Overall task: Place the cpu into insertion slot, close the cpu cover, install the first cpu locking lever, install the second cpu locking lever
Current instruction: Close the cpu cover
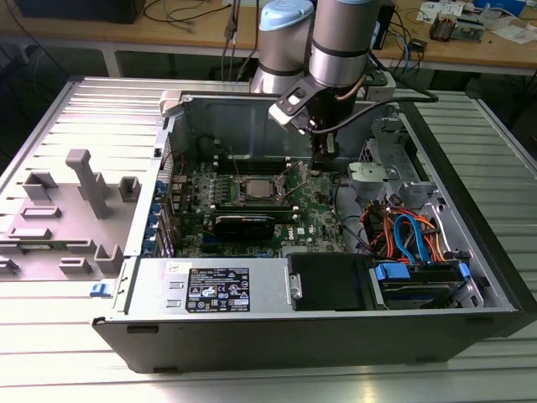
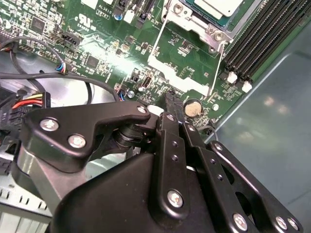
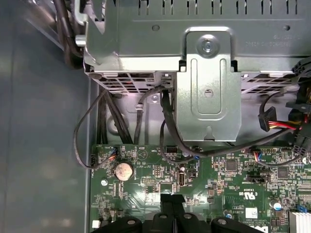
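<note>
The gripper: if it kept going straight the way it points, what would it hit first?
The gripper would probably meet the green circuit board first, near the round silver battery; depth is unclear.

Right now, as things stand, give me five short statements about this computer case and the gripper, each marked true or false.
1. The cpu sits in the insertion slot. True.
2. The gripper holds the cpu. False: the gripper is beside the slot, on the exterior view's right, apart from the cpu.
3. A coin battery lies on the green board near the gripper. True.
4. A side panel closes the computer case. False: the computer case is open, with its inside showing.
5. Orange and blue cables lie inside the case. True.
</note>
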Robot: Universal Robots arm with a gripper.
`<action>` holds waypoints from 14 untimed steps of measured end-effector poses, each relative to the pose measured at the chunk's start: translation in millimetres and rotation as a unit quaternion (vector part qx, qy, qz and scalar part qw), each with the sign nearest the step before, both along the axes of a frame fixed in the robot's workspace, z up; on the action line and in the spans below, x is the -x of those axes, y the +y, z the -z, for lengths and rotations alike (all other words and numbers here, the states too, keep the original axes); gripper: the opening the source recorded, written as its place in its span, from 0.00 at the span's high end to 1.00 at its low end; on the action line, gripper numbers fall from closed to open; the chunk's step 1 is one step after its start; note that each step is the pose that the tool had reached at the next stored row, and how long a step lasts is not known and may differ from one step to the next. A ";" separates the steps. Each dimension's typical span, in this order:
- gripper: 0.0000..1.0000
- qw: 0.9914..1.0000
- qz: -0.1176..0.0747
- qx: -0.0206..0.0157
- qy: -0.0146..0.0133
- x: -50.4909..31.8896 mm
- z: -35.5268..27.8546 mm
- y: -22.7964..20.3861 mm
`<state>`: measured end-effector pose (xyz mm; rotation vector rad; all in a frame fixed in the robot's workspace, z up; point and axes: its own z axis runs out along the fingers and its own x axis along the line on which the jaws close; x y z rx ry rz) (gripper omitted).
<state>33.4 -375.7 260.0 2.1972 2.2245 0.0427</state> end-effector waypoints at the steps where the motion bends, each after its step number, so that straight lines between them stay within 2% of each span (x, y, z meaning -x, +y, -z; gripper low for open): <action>1: 0.89 1.000 0.000 0.000 0.003 -1.2 2.3 0.0; 3: 0.89 1.000 0.000 0.000 0.005 -1.6 5.9 0.0; 7: 0.89 1.000 0.000 0.000 0.006 -0.6 14.4 0.0; 14: 0.89 1.000 0.000 0.000 0.006 2.9 14.6 0.0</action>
